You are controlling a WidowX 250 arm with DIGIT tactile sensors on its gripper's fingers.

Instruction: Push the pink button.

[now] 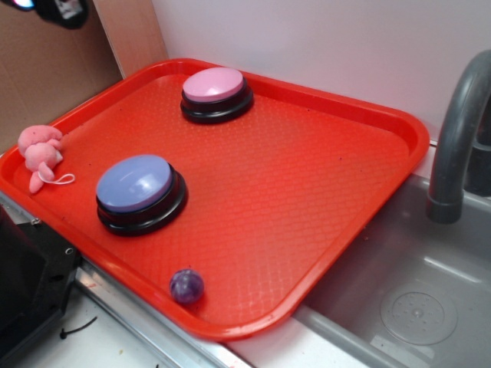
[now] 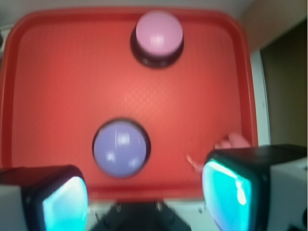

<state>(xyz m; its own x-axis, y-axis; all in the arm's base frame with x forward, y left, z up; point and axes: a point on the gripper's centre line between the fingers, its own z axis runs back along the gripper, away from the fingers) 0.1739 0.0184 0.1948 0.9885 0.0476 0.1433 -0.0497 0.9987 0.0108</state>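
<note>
The pink button [image 1: 214,84] has a glossy pink dome on a black round base and stands at the far end of the red tray [image 1: 322,192]. In the wrist view the pink button [image 2: 159,32] lies far ahead, near the tray's far rim. My gripper [image 2: 144,198] hangs high over the tray's near edge. It is open, with its two fingers [image 2: 226,190] wide apart and nothing between them. The button is well away from the gripper and nothing touches it.
A larger blue-topped button [image 1: 136,188] sits on the tray nearer me, just ahead of the gripper [image 2: 120,148]. A small pink plush toy [image 1: 40,153] lies over the tray's left rim. A purple ball [image 1: 186,285] rests by the front rim. A grey sink [image 1: 414,307] and faucet [image 1: 453,146] stand to the right.
</note>
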